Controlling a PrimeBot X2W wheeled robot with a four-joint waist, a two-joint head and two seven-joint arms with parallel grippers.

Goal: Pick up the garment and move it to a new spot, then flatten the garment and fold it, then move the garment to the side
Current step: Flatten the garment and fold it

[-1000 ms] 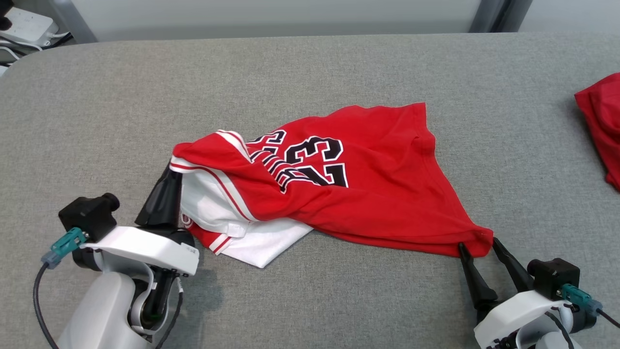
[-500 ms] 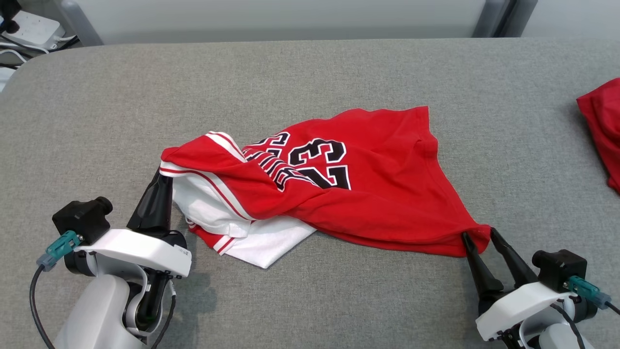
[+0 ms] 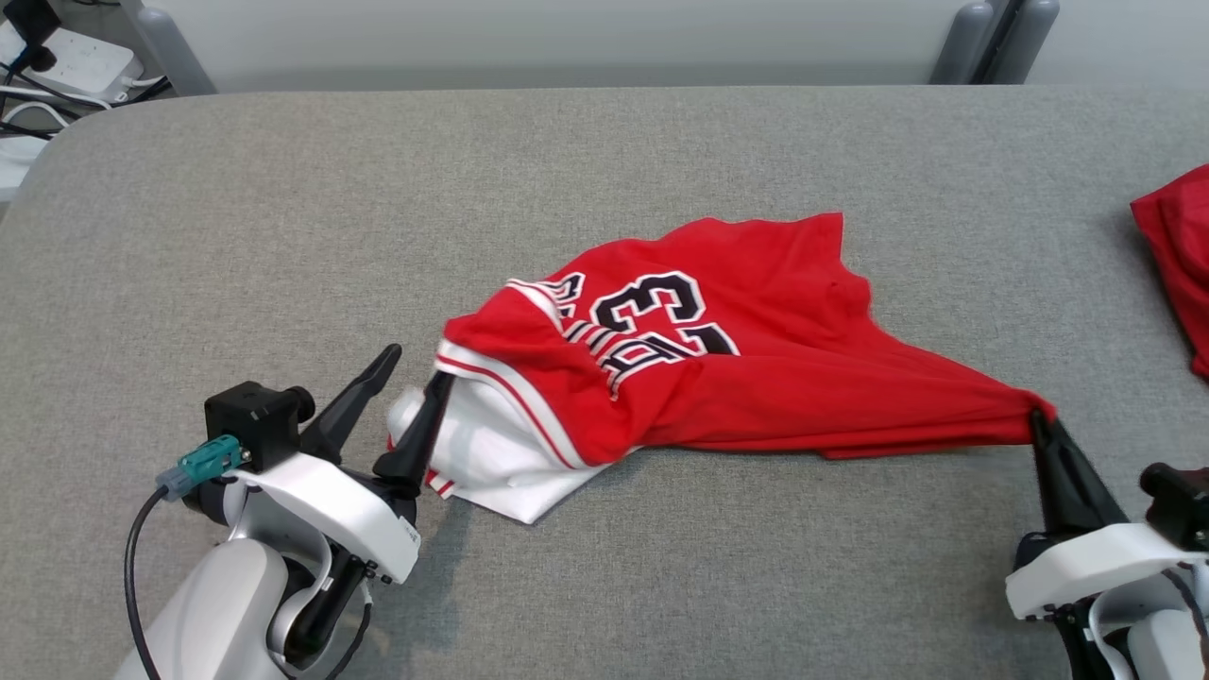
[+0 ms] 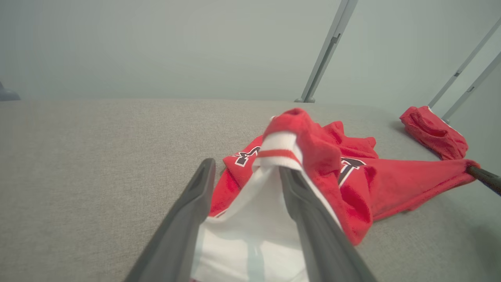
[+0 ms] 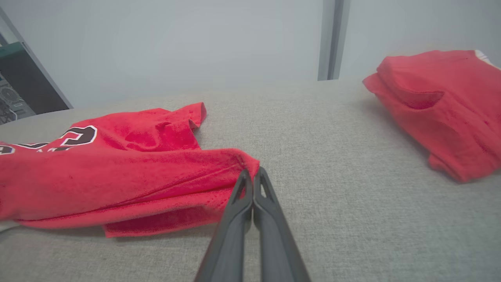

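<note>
While the jersey lies crumpled near the middle of the grey table, a big black 3 edged in white reads plainly on its red front, tilted, the digit next to it partly lost in a fold. Beside the number runs a line of black lettering in the same white outline, but folds swallow most of it and I cannot make out a word. On the near left side the cloth is turned back, showing white fabric with red and white striped trim. The left claw sits at that end with its fingers apart: one finger is tucked under the striped edge, which drapes over its tip, and the other stands clear of the cloth out over bare table. From the left wrist view the white fabric fills the gap between those two fingers. The right claw is at the near right, fingers pressed together and pinching a red corner of the jersey, and the fabric runs from there in taut creases back toward the number. The right wrist view shows the tips closed on that corner just off the table. Well apart, at the far right edge, lies another red garment, bunched, with no writing I can read.
</note>
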